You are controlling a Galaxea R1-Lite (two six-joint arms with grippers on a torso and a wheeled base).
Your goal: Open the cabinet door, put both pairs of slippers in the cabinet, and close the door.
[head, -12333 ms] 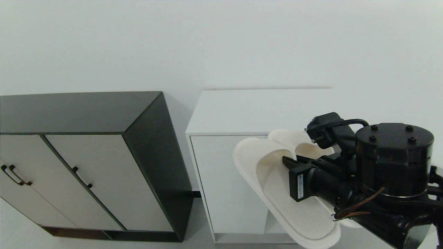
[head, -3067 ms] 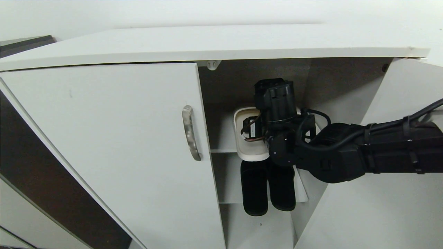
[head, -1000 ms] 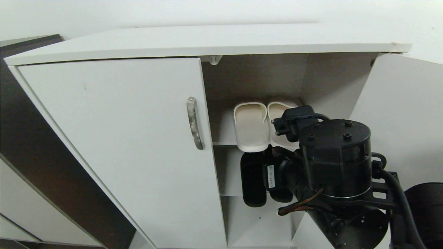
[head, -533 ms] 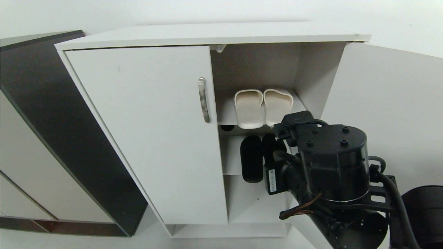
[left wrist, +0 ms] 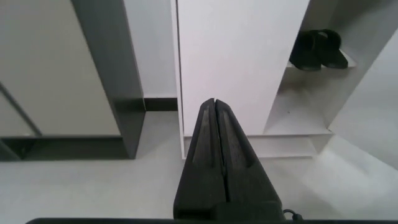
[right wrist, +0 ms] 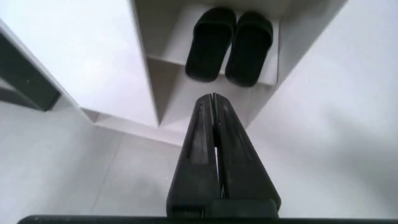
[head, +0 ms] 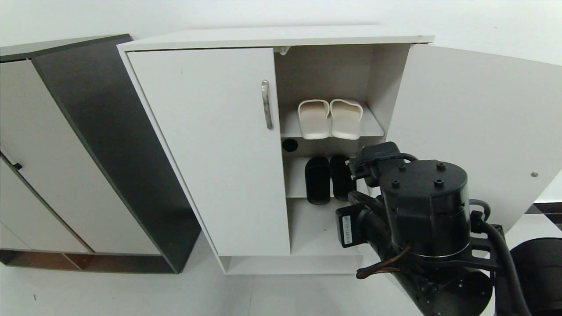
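White slippers and black slippers sit shelved. Your left gripper and right gripper are closed and empty. You've only the open door to close.

I see bright, even, diffuse light across white surfaces. Cabinet interior shaded, darkest under top panel. Soft shadow on floor beneath. Head view bows straight edges near frame borders.
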